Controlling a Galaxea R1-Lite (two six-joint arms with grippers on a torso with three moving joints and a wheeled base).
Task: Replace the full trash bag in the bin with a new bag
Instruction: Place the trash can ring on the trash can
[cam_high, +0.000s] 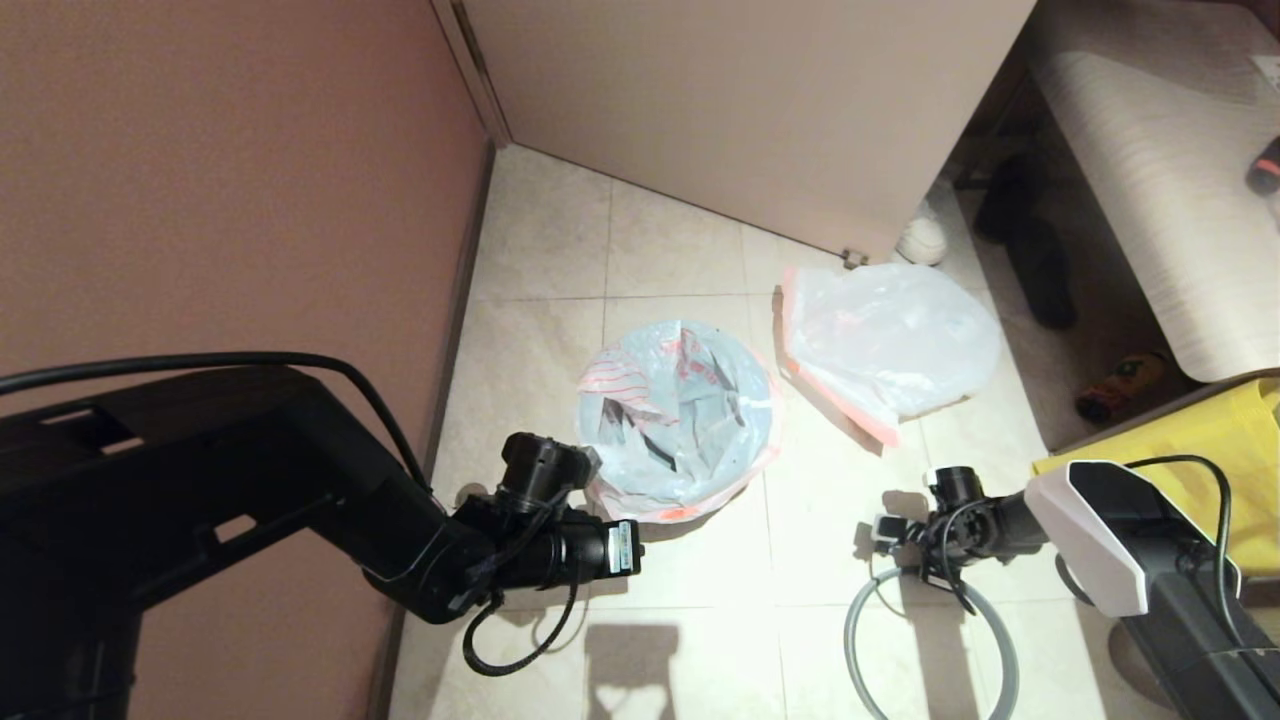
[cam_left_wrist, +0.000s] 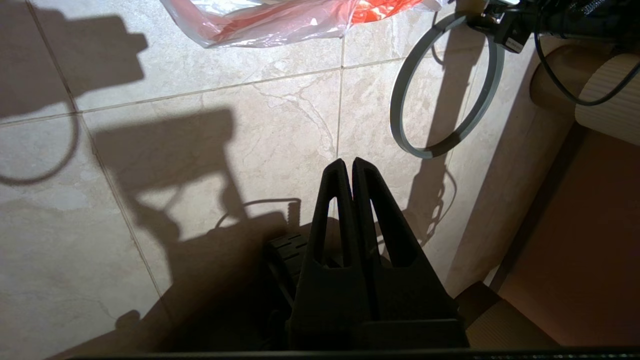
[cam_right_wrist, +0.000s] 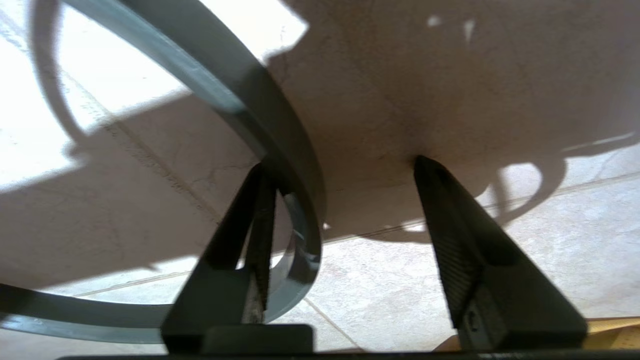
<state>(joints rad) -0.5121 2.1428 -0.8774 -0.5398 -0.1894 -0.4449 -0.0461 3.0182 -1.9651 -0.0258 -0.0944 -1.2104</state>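
Item, centre of the tiled floor: small round bin lined with the translucent white new bag bearing red print and a pink hem, the bin's own wall hidden under the plastic; at its 2 o'clock, just beside it, lies the bulging plain translucent white full trash bag with pink-orange hem. Item, at the bin's 5 o'clock: thin grey plastic hoop flat on the floor – the right gripper low over its edge, fingers parted, one finger against the hoop (nothing clamped). Item, at the bin's 7 o'clock: left gripper, fingers pressed together – empty.
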